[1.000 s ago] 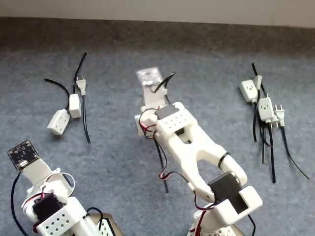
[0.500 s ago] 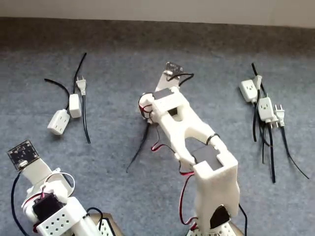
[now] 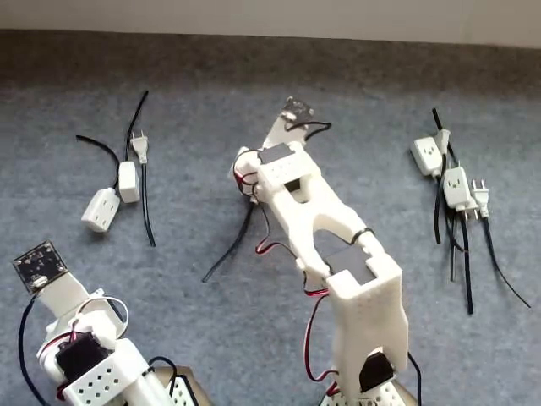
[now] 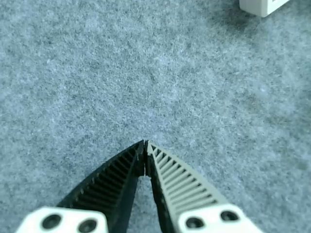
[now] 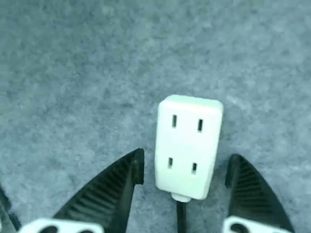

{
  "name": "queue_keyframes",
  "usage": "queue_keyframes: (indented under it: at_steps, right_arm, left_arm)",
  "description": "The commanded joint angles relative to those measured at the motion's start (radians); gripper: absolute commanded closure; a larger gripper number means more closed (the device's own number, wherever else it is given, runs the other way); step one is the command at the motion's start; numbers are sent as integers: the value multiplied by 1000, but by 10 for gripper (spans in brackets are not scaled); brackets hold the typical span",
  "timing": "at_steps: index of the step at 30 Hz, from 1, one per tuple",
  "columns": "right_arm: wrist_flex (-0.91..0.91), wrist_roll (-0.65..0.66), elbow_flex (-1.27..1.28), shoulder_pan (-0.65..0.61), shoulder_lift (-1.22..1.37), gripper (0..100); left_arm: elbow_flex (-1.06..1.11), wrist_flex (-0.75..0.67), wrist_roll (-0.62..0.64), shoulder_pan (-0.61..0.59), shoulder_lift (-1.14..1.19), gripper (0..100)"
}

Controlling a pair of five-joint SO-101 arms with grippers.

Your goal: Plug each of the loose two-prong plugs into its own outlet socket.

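In the right wrist view a white outlet socket [image 5: 189, 145] with two pairs of slots lies on the grey carpet, its black cable [image 5: 181, 216] trailing back toward the wrist. My right gripper [image 5: 186, 155] is open, one finger on each side of the socket, not touching it. From above, the right arm [image 3: 296, 194] stretches up the middle of the carpet and that cable [image 3: 226, 255] runs out from under it. My left gripper [image 4: 146, 146] is shut on nothing above bare carpet, and the left arm [image 3: 80, 338] sits at the near left corner.
At the far left lie a white outlet [image 3: 101, 210], a white adapter [image 3: 128, 180] and a two-prong plug [image 3: 140, 147] on black cords. At the right lie two white outlets [image 3: 427, 155] [image 3: 456, 188] and a plug [image 3: 480, 196] with tangled cords. A white outlet corner [image 4: 262, 6] shows beyond the left gripper.
The right arm has stretched out and its wrist has swung right and farther away. The black cable under it has swung left. The left arm has not moved.
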Motion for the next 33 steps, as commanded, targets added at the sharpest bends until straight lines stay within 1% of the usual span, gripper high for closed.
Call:
queue_keyframes:
  at_steps: [1, 5, 9, 11, 13, 16, 17, 19, 22, 27, 30, 33]
  right_arm:
    - [47, 135, -99, -51, -12, 710]
    - [208, 264, -242, -97, -12, 710]
    - [461, 428, -444, -85, -12, 710]
    - [610, 499, -572, -61, -12, 710]
    - [731, 542, -713, -28, -8, 710]
    - [900, 571, -914, 65, -8, 710]
    - [926, 589, -972, 104, -12, 710]
    - [921, 644, -1024, 209, -35, 710]
    - [920, 710, -995, 389, -102, 710]
    - [917, 941, -886, 665, -163, 710]
    - [912, 1073, -792, 792, -159, 710]
    - [835, 1168, -684, 888, -160, 710]
  left_arm:
    - [16, 6, 6, -10, -5, 972]
    - [16, 6, 6, -10, -5, 972]
    - [16, 6, 6, -10, -5, 972]
    - [16, 6, 6, -10, -5, 972]
    - [16, 6, 6, -10, -5, 972]
    - [16, 6, 6, -10, -5, 972]
    - [16, 6, 6, -10, -5, 972]
    - [16, 6, 6, -10, -5, 972]
    - [16, 6, 6, -10, -5, 972]
    - [16, 6, 6, -10, -5, 972]
    - [16, 6, 6, -10, -5, 972]
    - [16, 6, 6, -10, -5, 972]
